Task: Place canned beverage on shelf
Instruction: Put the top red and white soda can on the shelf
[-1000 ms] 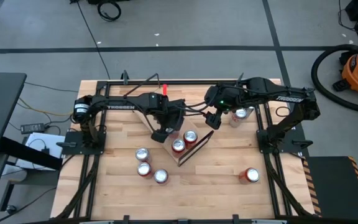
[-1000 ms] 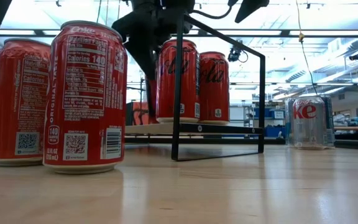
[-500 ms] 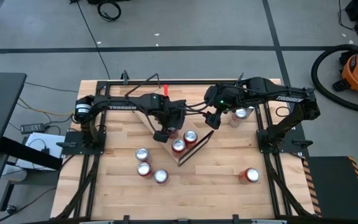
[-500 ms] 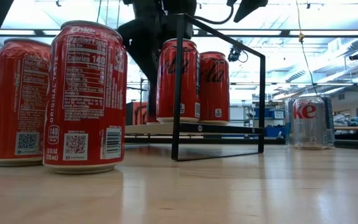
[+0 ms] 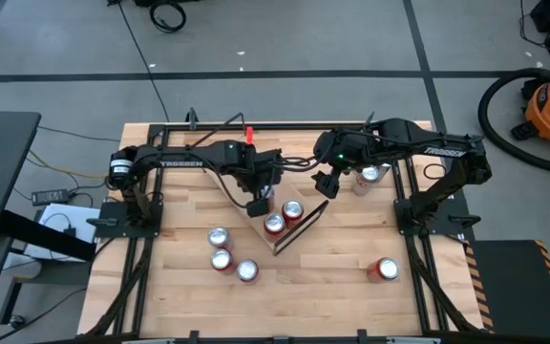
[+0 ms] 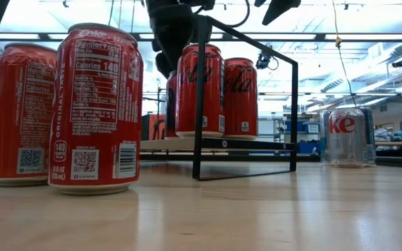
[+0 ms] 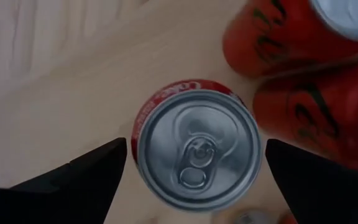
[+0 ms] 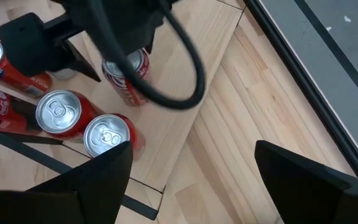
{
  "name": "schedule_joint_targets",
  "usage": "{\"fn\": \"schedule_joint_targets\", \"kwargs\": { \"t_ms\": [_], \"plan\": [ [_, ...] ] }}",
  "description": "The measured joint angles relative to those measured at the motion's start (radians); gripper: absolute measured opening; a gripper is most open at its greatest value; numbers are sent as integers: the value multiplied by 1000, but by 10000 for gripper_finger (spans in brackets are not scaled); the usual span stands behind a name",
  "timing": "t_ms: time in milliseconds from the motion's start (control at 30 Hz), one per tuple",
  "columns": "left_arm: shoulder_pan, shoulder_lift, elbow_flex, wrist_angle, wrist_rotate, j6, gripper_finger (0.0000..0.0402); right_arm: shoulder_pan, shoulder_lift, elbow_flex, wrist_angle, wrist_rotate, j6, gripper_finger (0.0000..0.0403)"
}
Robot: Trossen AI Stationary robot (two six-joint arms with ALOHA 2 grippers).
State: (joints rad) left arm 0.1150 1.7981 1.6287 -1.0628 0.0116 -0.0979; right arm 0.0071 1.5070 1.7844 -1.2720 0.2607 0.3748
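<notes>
Left gripper (image 7: 191,171) spread wide above red can (image 7: 196,147), fingers clear of can sides. Can upright on shelf (image 5: 285,227), beside two more red cans (image 5: 283,217). Right gripper (image 5: 324,184) part open, empty, above shelf's far end. Silver can (image 6: 347,137) on table (image 5: 332,272).

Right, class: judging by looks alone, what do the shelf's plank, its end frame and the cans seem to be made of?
Shelf plank: pale wood, matte, visible grain.
End frame: thin black rod, probably painted metal wire.
Red cola can: likely aluminium, with a shiny silver pull-tab lid and glossy red printed wall.
</notes>
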Motion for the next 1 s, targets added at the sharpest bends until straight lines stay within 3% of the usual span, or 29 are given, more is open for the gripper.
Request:
{"fn": "schedule_joint_targets", "kwargs": {
  "t_ms": [300, 433, 733, 1000],
  "plan": [
    [0, 0, 0, 25, -8, -372, 396, -1, 0, 0, 4, 0, 14, 348],
    [0, 6, 1, 36, -12, -457, 396, -1, 0, 0, 5, 4, 15, 348],
    [0, 39, 1, 27, -13, -489, 387, -1, 0, 0, 12, 8, 16, 348],
    [11, 45, 2, 23, -14, -428, 327, -1, 0, 0, 14, 10, 19, 348]
  ]
}}
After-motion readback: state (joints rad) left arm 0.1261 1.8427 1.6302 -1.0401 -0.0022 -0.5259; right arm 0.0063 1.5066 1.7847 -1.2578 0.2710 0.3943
